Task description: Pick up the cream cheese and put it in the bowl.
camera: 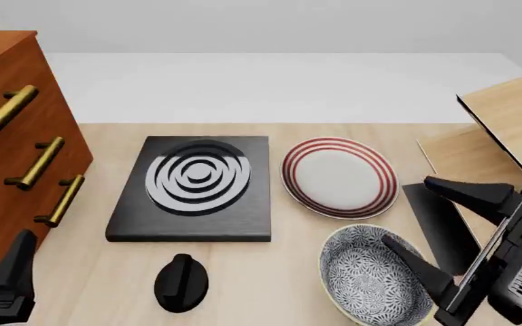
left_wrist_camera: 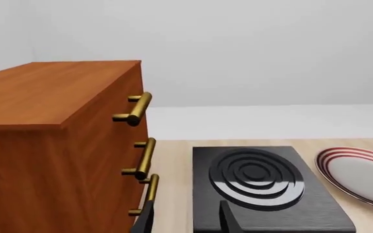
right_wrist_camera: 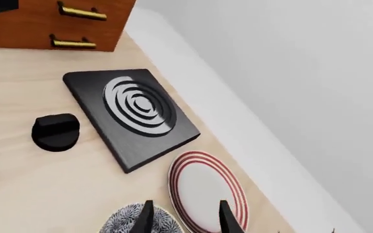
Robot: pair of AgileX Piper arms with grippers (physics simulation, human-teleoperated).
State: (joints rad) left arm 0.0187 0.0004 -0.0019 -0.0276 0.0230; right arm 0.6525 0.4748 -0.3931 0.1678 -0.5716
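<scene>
1. Right gripper (camera: 429, 234): fingers spread, empty, at the bowl (camera: 376, 278) rim's 3 o'clock.
2. Left gripper (camera: 7, 272): state indeterminable.
3. Cream cheese: not visible.
4. Risk: descending could strike the bowl, shoving it toward the plate (camera: 339, 176) at 12 o'clock.

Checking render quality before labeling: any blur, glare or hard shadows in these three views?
Front view: sharp throughout, soft even light, only faint shadow under the stove plate and bowl. Left wrist view: crisp, bright highlights on the cabinet handles. Right wrist view: tilted framing, no blur, plate evenly lit.
</scene>
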